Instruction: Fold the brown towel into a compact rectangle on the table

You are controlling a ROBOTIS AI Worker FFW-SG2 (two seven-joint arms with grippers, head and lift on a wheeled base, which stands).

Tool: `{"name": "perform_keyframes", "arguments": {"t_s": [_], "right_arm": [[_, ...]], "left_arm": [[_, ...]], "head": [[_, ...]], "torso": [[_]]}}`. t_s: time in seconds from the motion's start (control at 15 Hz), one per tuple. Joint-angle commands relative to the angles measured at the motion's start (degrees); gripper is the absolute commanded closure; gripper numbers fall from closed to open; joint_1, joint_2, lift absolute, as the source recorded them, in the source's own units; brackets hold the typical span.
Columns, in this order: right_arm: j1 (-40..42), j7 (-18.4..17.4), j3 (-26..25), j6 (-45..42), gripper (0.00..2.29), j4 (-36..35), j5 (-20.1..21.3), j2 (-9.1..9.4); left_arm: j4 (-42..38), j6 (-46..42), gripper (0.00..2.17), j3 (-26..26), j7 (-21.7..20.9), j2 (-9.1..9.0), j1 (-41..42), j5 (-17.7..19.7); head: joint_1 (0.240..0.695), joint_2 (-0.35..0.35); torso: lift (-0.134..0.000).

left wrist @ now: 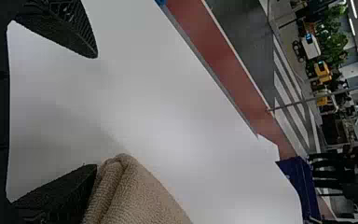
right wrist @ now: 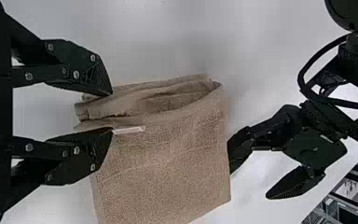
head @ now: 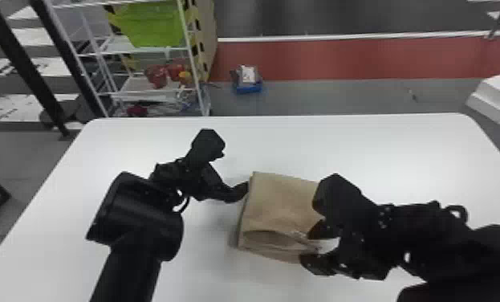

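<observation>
Towel (head: 279, 205), one, folded, left gripper (head: 232, 173), jaws wide, right gripper (head: 307, 247), jaws narrower

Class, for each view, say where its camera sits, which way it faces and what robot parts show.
Head view: on the head, facing forward and down at the table; both grippers show.
Left wrist view: past the left gripper, over the table towards the red floor strip.
Right wrist view: past the right gripper at the towel.
Head and right wrist views share both grippers.

High head view looks down toward twelve o'clock; nearer wrist views share its bench (head: 381, 152), the right facing nine.
</observation>
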Motion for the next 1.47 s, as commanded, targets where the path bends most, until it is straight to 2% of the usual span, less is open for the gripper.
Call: {"name": "perform_keyframes", "arguments": {"t_s": [0.0, 0.2, 0.33, 0.53, 0.6, 0.67, 0.73, 0.8, 0.87, 1.13, 1.27, 1.4], "right_arm": [[0.25, -0.08, -0.66, 1.62, 0.23, -2.56, -1.81, 0.07], [0.34, -0.26, -2.59, 5.32, 0.22, -4.93, -5.68, 0.87], [-0.01, -2.02, -3.91, 6.37, 0.23, -4.85, -7.26, 2.71], [-0.10, -5.09, -6.46, 6.72, 0.41, -3.88, -11.13, 5.70], [-0.28, -6.06, -7.96, 7.60, 0.44, -3.97, -13.42, 7.02], [-0.28, -7.99, -8.31, 8.66, 0.73, -3.97, -14.21, 7.90], [-0.10, -10.45, -8.31, 8.66, 1.23, -3.35, -15.70, 8.07], [-0.28, -11.51, -8.22, 8.66, 1.54, -2.30, -16.23, 8.69], [-0.36, -12.03, -7.96, 8.66, 1.66, -1.42, -15.97, 9.39], [-1.77, -15.73, -3.12, 6.90, 1.66, 5.79, -13.77, 10.27], [-2.74, -16.61, -1.80, 5.14, 1.66, 9.30, -12.80, 10.41], [-2.83, -17.04, -1.89, 4.79, 1.66, 9.57, -12.71, 10.41]], "left_arm": [[-1.11, 0.00, 0.04, 0.52, -0.16, 0.05, 0.14, -0.52], [-1.46, -0.17, 0.04, 1.57, 0.19, 0.14, 0.05, -0.52], [-2.16, -0.17, 0.04, 3.24, 0.89, -0.03, 0.05, 0.01], [-4.19, 0.88, 0.04, 7.11, 5.37, -0.39, 0.84, 4.14], [-5.50, 2.64, 0.04, 9.05, 6.96, -0.56, 1.37, 7.13], [-7.09, 3.87, 0.04, 10.54, 8.45, -0.56, 2.16, 10.29], [-9.28, 4.22, 0.04, 12.39, 9.86, -0.56, 3.48, 14.25], [-11.22, 4.57, 0.04, 13.62, 10.38, -0.56, 4.80, 17.67], [-12.80, 4.92, 0.04, 14.32, 10.82, -0.56, 6.12, 19.43], [-16.40, 4.92, 0.04, 15.11, 10.82, -0.65, 9.72, 21.37], [-17.19, 4.92, 0.04, 15.20, 10.82, -0.65, 10.51, 21.37], [-18.25, 4.92, 0.04, 15.64, 10.91, -0.74, 11.39, 22.33]], "head": [[0.695, 0.110], [0.695, 0.118], [0.695, 0.129], [0.695, 0.151], [0.695, 0.163], [0.695, 0.174], [0.695, 0.189], [0.695, 0.201], [0.695, 0.225], [0.695, 0.272], [0.695, 0.288], [0.695, 0.298]], "torso": [[-0.134], [-0.134], [-0.134], [-0.134], [-0.134], [-0.134], [-0.134], [-0.134], [-0.134], [-0.134], [-0.134], [-0.134]]}}
